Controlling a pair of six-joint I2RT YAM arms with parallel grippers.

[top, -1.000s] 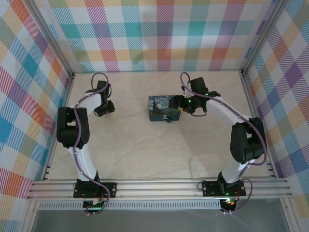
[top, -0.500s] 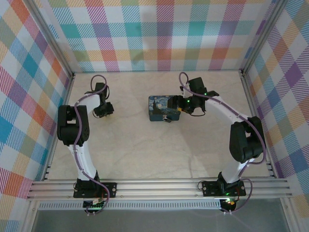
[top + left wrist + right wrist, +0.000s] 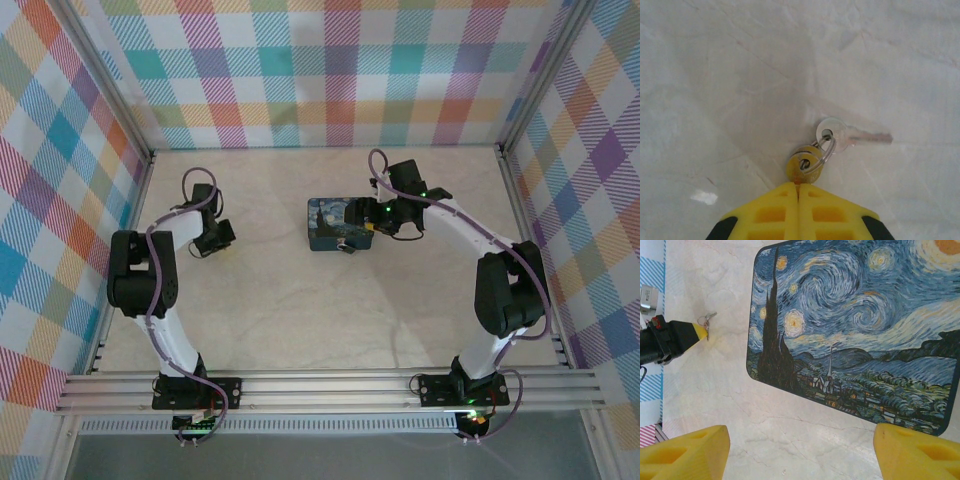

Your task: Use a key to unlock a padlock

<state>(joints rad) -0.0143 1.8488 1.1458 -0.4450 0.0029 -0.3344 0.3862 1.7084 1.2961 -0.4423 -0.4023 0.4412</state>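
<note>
Left wrist view: my left jaws have just squeezed together on the gold key (image 3: 804,167), and a silver key (image 3: 850,136) on the same ring (image 3: 826,152) lies on the table (image 3: 715,75). My right jaws hang apart by the blue box (image 3: 865,330). Top view shows the padlock (image 3: 348,247) at the box's near edge, so I think the key can go there next

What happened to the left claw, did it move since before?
Yes. In the top view the left gripper has slid a little toward the arm bases: it was level with the middle of the painted box, now with its near edge.
</note>
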